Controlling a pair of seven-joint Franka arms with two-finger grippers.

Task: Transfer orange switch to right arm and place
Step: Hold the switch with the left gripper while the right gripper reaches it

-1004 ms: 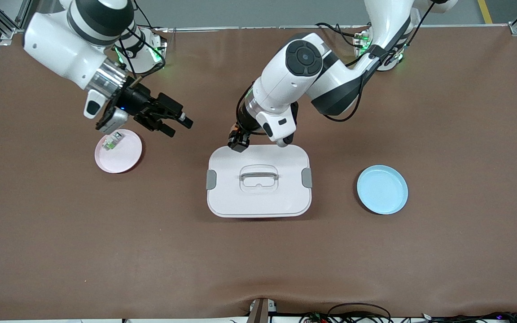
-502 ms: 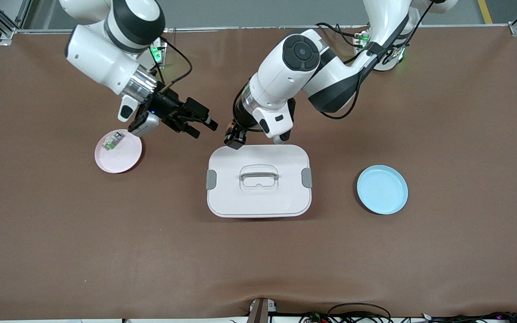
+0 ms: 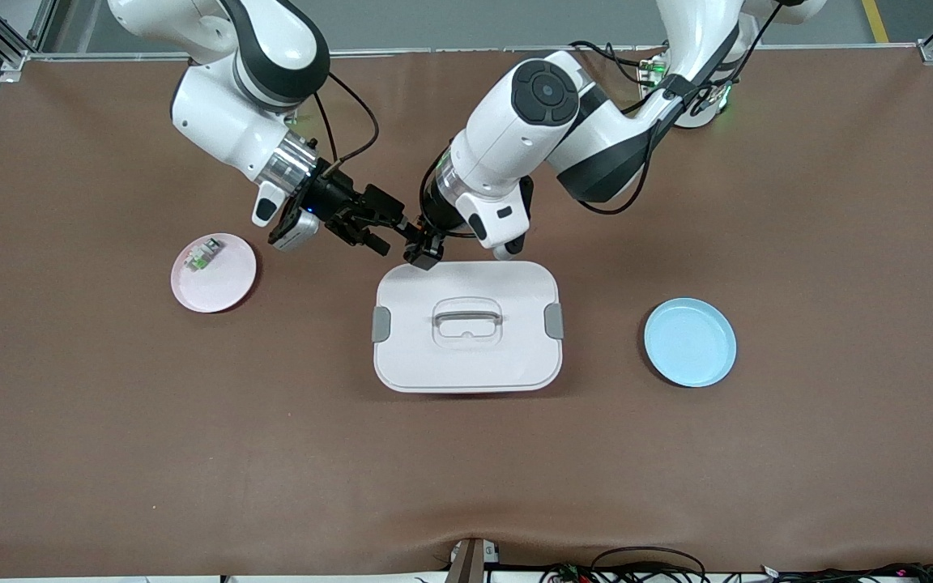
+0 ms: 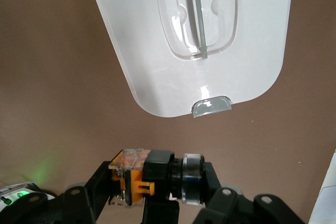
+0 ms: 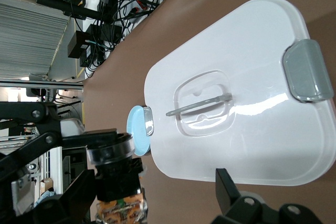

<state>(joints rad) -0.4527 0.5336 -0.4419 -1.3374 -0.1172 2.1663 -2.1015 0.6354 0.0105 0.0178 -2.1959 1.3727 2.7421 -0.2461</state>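
Observation:
The orange switch point(image 4: 137, 181) is a small black cylinder with an orange end, held by its two ends in my left gripper point(image 4: 160, 178). That gripper point(image 3: 424, 248) is shut on the switch point(image 3: 420, 236) and hovers just over the edge of the white lidded box point(image 3: 466, 360) nearest the robots' bases. My right gripper point(image 3: 392, 233) is open and right beside the left one, on the pink plate's side. In the right wrist view the switch point(image 5: 115, 179) stands between the right gripper's point(image 5: 152, 200) spread fingers, close to one of them; I cannot tell if it touches.
The white box has a grey handle point(image 3: 466, 317) and grey clips. A pink plate point(image 3: 219, 283) toward the right arm's end holds a small clear-and-green part point(image 3: 201, 257). A blue plate point(image 3: 690, 342) lies toward the left arm's end.
My right arm has swung from over the pink plate across to the left gripper, fingers open. The left gripper has stayed over the box's edge with the switch.

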